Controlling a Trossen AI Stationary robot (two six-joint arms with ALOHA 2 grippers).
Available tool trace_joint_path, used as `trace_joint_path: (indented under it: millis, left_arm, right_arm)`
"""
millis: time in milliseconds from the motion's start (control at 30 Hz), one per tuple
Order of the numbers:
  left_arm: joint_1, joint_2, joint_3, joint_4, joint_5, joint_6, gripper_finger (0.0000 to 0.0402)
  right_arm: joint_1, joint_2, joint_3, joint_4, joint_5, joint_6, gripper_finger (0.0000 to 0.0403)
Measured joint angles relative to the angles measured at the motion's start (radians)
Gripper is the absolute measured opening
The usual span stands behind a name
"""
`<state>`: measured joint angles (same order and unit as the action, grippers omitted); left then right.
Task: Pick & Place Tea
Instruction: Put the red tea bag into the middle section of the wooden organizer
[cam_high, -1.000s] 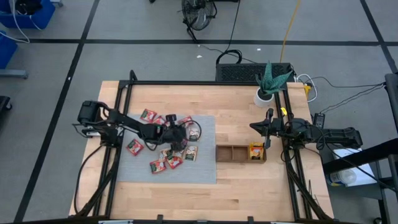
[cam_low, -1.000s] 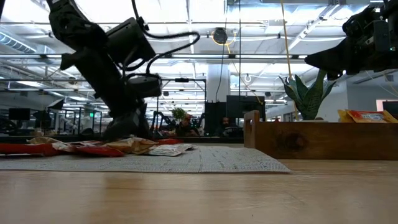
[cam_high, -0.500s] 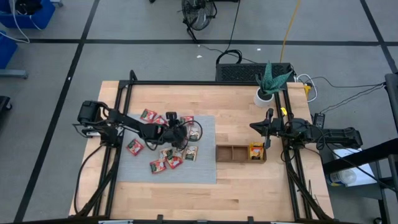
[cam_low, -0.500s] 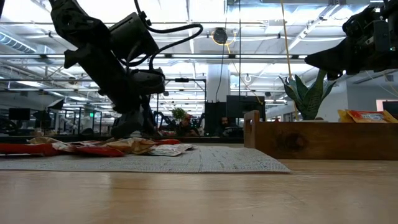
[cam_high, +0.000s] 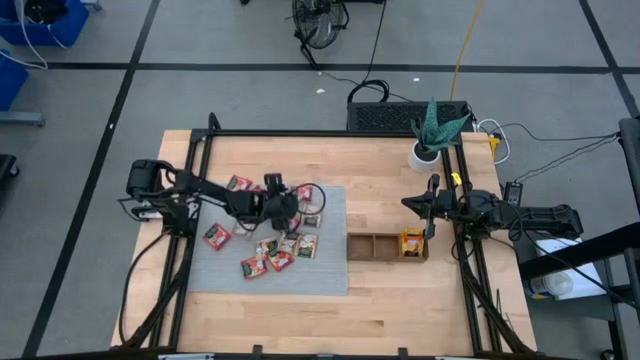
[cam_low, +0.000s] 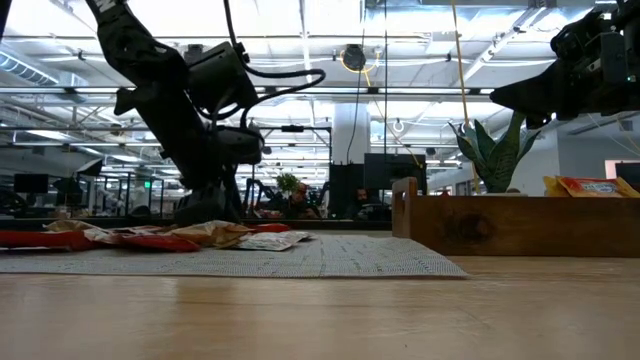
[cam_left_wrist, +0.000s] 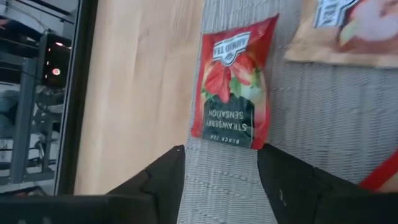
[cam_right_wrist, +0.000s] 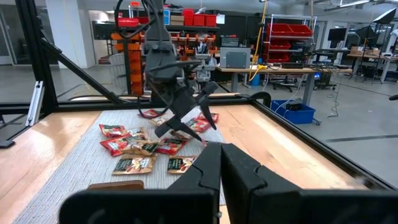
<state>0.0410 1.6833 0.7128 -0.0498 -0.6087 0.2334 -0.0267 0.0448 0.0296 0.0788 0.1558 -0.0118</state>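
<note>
Several small tea sachets (cam_high: 268, 250), mostly red, white and green, lie flat on the grey mat (cam_high: 325, 270). My left gripper (cam_left_wrist: 221, 152) is open, slanting down over the mat's far part (cam_high: 298, 203). Just beyond its fingertips lies a red strawberry sachet (cam_left_wrist: 233, 93) at the mat's far edge; the fingers are clear of it. A brown wooden tray (cam_high: 372, 246) holds a yellow sachet (cam_high: 411, 243) in its right compartment. At the table's right side my right gripper (cam_right_wrist: 221, 165) waits, shut and level (cam_high: 408, 204).
A potted plant (cam_high: 425, 155) stands at the far right, behind the tray. Black frame rails (cam_high: 205, 160) run along the table's left, far and right sides. Bare wood (cam_high: 380, 310) lies near the front edge and between the mat and the plant.
My left gripper has swung toward the table's far edge, from over the middle of the sachet pile to the mat's far part. The sachets lie where they were. My right arm has kept still.
</note>
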Motion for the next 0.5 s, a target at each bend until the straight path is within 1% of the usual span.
trace_joint_path:
  millis: [100,233,400,500]
  left_arm:
    - [0.014,0.003,0.0,0.001,0.023,0.009,0.0193]
    - [0.031,0.042,0.0,0.041,0.056,0.018,0.0187]
    - [0.031,0.12,0.005,0.165,0.032,0.087,0.0186]
    - [0.031,0.13,0.005,0.199,0.034,0.109,0.0186]
  right_arm:
    - [0.0,0.0,0.0,0.0,0.0,0.0,0.0]
    - [0.0,0.0,0.0,0.0,0.0,0.0,0.0]
    - [0.0,0.0,0.0,0.0,0.0,0.0,0.0]
    - [0.0,0.0,0.0,0.0,0.0,0.0,0.0]
